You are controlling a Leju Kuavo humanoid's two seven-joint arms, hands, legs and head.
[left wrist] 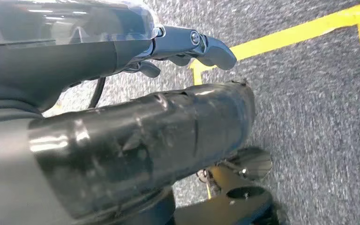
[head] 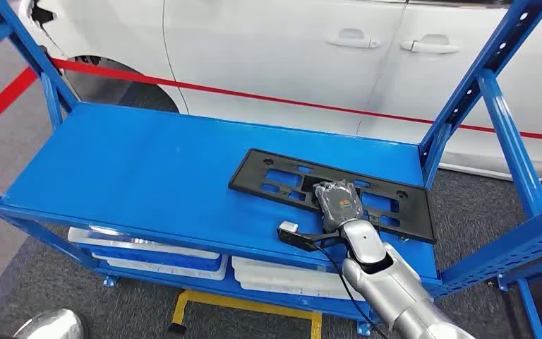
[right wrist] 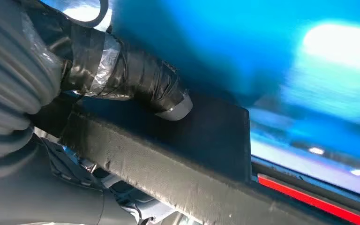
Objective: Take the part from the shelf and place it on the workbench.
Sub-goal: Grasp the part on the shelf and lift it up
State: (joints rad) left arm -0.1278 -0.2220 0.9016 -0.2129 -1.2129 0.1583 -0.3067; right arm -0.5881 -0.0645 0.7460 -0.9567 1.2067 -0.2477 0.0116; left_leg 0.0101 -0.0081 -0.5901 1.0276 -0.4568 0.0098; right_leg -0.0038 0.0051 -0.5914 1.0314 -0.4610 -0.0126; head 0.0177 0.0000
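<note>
Head view: flat black perforated plastic part [head: 328, 193] held just above the blue metal shelf [head: 134, 176] at its right, right hand [head: 337, 201] holding it, white car [head: 289, 49] beyond, left wrist view: left hand [left wrist: 187, 44] with fingers [left wrist: 215, 51] loosely curled on nothing over grey carpet [left wrist: 318, 117], right wrist view: taped thumb under the part, fingers over its top, grasping its edge.
</note>
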